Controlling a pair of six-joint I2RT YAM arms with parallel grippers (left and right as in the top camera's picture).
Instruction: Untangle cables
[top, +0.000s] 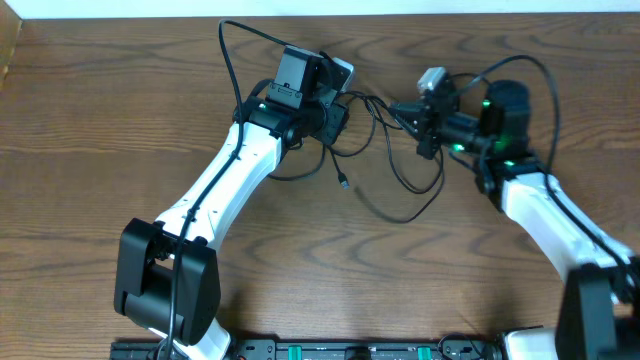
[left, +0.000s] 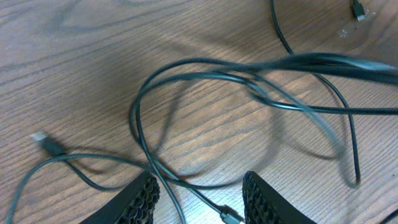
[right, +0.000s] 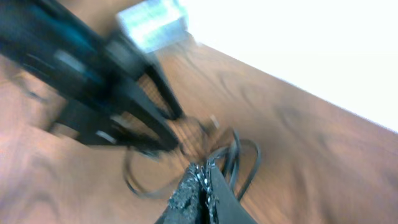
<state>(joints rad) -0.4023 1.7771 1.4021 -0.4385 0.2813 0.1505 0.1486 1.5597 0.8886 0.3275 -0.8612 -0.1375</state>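
On table, tangled black cables

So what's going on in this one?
Two robot arms are working on a tangle of black cables on a wooden table. The right tool is shut, apparently pinching a strand, though that view is blurred. The left tool is open, low over the loops, with a strand running between its fingers. The cables are not yet separated.
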